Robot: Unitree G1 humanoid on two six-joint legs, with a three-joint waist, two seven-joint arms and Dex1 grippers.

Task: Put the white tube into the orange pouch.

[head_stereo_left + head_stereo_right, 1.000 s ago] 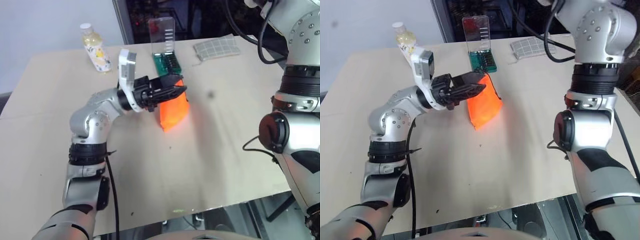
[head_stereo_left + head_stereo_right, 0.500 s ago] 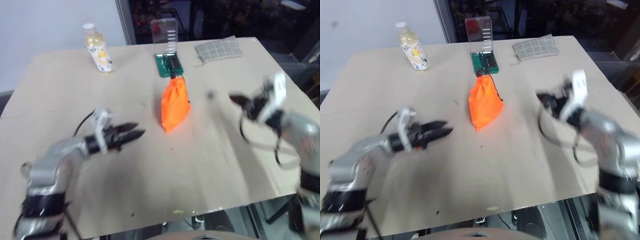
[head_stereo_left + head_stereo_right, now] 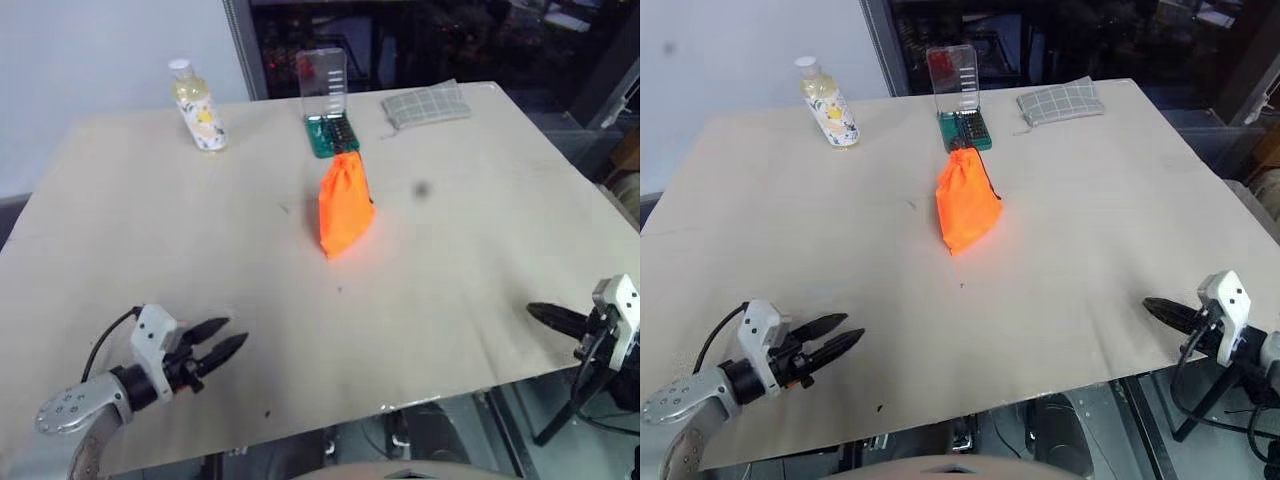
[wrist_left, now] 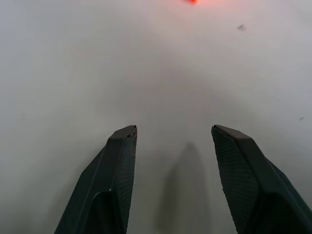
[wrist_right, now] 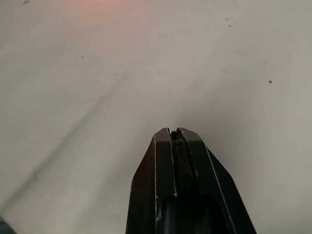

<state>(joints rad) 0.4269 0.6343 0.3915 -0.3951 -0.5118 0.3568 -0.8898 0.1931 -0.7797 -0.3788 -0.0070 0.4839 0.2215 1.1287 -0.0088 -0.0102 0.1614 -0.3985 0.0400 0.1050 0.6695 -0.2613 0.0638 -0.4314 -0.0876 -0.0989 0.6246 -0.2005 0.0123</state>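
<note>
We see the orange pouch (image 3: 966,208) at mid-table (image 3: 1090,250), near the green case (image 3: 962,127); no white tube lies out, so probably inside. Left claw (image 3: 843,339) apart, right claw (image 3: 1152,306) together, both empty; we keep them low.

We can read no text, number or brand anywhere in these views. The clear bottle (image 3: 197,105) at the far side of the surface (image 3: 200,260) carries a printed label with yellow and dark marks, but we cannot make out any letters on it. The open case (image 3: 328,100) beside it shows pale stripes on its raised lid and rows of small parts on its green base, none of them legible to us as writing.
</note>
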